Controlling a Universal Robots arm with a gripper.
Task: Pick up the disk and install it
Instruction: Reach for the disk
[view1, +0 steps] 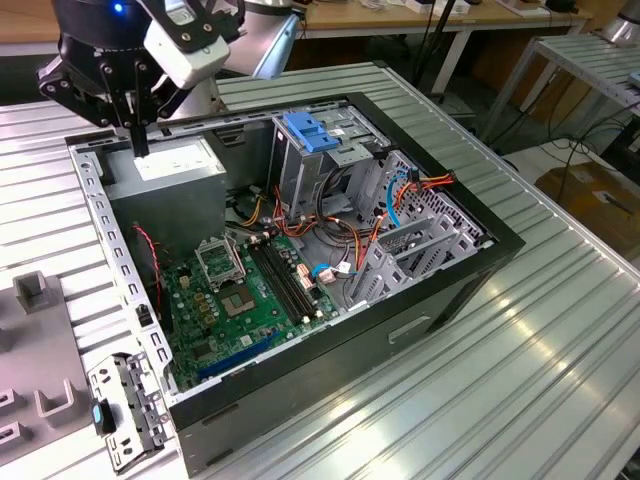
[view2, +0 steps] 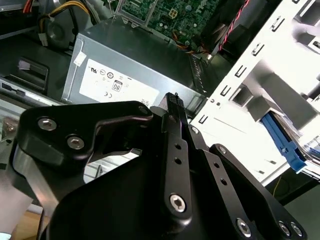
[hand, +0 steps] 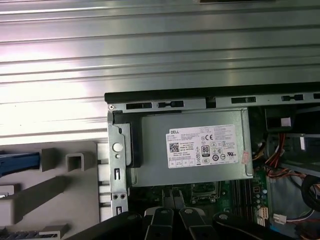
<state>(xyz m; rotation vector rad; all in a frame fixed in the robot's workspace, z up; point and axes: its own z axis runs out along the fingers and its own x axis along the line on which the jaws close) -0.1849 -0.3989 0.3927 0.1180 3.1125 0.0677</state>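
Your hand (view1: 136, 148): closed, empty, above grey metal power supply box (view1: 170, 185) | blue-railed rectangular disk (hand: 19, 164): in grey fixture (hand: 55, 187) on ribbed surface (view1: 520, 380), beside open black computer case (view1: 290, 395) | step: pickup unstarted; you'd need it open.

This is a robotics lab or test workshop rather than a home or office. An opened desktop computer case (view1: 330, 385) lies on its side with its motherboard (view1: 230, 310) and wiring bare, and the rest is arranged around it. Beneath the case is a ribbed aluminium counter (view1: 520, 380). Over its far corner a robot arm (view1: 100, 40) holds a black pincer (view1: 138, 145). Just beside the case, on the exterior view's left, sits a grey moulded fixture tray (view1: 40, 400). Beyond the case stand wood-topped workbenches (view1: 400, 18) with cables (view1: 440, 50) trailing below. Past the case on the exterior view's right are another slatted metal table (view1: 590, 60) and a cardboard box (view1: 600, 195) on the floor.
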